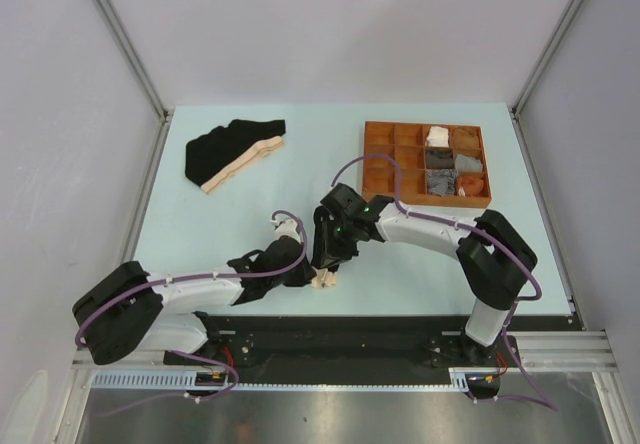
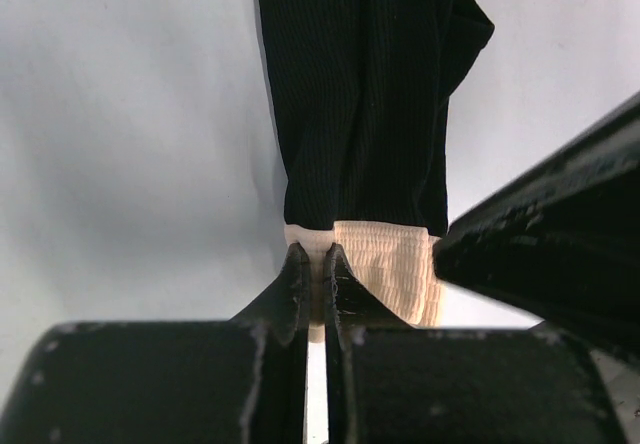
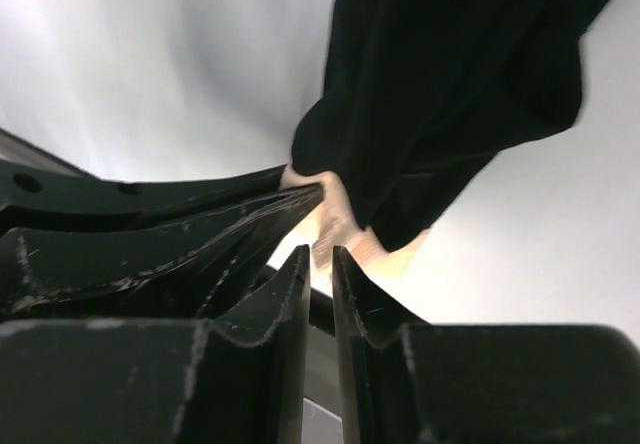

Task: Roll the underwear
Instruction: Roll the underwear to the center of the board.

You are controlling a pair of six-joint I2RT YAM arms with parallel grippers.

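One black brief with a beige waistband [image 1: 235, 149] lies spread at the far left. A second black brief [image 2: 365, 94] is folded into a narrow strip at the near middle; in the top view a bit of its waistband [image 1: 325, 281] and part of its black cloth show by the arms. My left gripper [image 1: 316, 275] [image 2: 315, 261] is shut on the waistband's [image 2: 385, 264] left corner. My right gripper [image 1: 330, 267] [image 3: 320, 256] sits right beside it, jaws a narrow gap apart, with the waistband [image 3: 340, 219] just past its tips. A grey cloth roll [image 1: 440, 181] lies in the tray.
The brown compartmented tray [image 1: 380, 164] stands at the far right, with white, grey and orange cloth pieces in its right-hand cells. Metal frame posts rise at the table's far corners. The black base rail runs along the near edge.
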